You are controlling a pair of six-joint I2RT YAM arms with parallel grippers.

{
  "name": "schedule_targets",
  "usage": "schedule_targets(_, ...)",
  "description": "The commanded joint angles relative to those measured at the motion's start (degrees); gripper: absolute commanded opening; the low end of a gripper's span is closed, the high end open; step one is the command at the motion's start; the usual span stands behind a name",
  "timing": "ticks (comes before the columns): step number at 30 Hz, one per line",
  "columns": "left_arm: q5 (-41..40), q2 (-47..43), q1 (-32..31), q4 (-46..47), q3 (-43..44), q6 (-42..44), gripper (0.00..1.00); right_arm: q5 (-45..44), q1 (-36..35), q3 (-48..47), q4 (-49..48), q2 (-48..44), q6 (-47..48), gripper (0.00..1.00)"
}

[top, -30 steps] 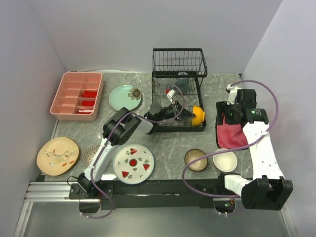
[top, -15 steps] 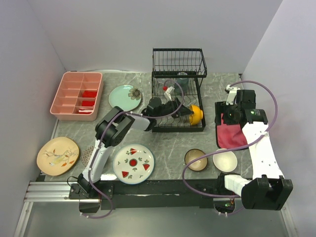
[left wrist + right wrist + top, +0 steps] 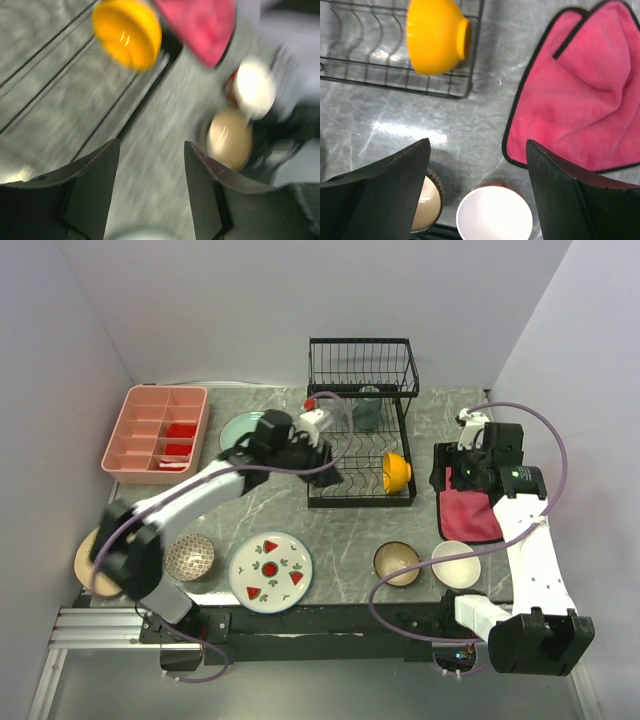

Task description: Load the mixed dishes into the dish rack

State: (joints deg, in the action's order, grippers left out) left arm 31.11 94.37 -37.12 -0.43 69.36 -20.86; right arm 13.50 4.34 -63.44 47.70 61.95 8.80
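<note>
The black wire dish rack (image 3: 360, 430) stands at the back centre. An orange bowl (image 3: 396, 472) rests on its edge at the right end of the lower tray, and also shows in the right wrist view (image 3: 437, 35) and blurred in the left wrist view (image 3: 127, 32). My left gripper (image 3: 328, 468) is open and empty at the rack's front left corner (image 3: 151, 165). My right gripper (image 3: 452, 475) is open and empty (image 3: 477, 165), above the table between the rack and the red cloth (image 3: 585, 95). A greyish cup (image 3: 368, 408) sits at the back of the rack.
On the table lie a watermelon-print plate (image 3: 270, 570), a patterned bowl (image 3: 190, 557), a brown bowl (image 3: 397, 563), a white bowl (image 3: 456, 564), a tan plate (image 3: 88, 565) and a mint plate (image 3: 240, 435), the last two partly hidden by my left arm. A pink tray (image 3: 155, 432) sits back left.
My left gripper has pulled back left out of the rack and left the orange bowl in the lower tray. The arm swung left and uncovered the patterned bowl. The right arm barely moved.
</note>
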Motion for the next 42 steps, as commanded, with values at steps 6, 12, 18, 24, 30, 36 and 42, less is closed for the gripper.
schedule_targets(6, -22.93, -17.02, 2.93, -57.38, -8.18, 38.52, 0.58, 6.71, 0.32, -2.21, -5.95, -1.66, -1.50, 0.84)
schedule_targets(12, -28.19, -20.36, 6.87, -63.91, -12.58, 37.21, 0.59, 8.30, 0.32, -1.43, -6.92, -1.13, -2.82, 0.85)
schedule_targets(18, -33.83, -22.64, 10.32, -65.32, -17.59, 35.46, 0.59, 8.56, 0.32, -0.55, -7.36, -1.57, -3.35, 0.85)
schedule_targets(24, -34.19, -25.46, 11.63, -65.67, -21.02, 35.10, 0.58, 8.21, 0.32, 0.16, -7.80, -2.27, -4.05, 0.86)
schedule_targets(30, -33.84, -25.90, 12.34, -65.06, -24.63, 35.80, 0.54, 7.77, 0.41, 0.42, -7.71, -2.80, -4.23, 0.86)
schedule_targets(36, -35.42, -25.29, 12.43, -62.86, -26.91, 36.59, 0.45, 7.86, 0.41, 0.42, -8.15, -2.89, -4.67, 0.86)
schedule_targets(42, -34.99, -24.32, 12.16, -62.68, -26.74, 38.53, 0.35, 8.03, 0.41, 1.74, -8.68, -3.15, -4.84, 0.86)
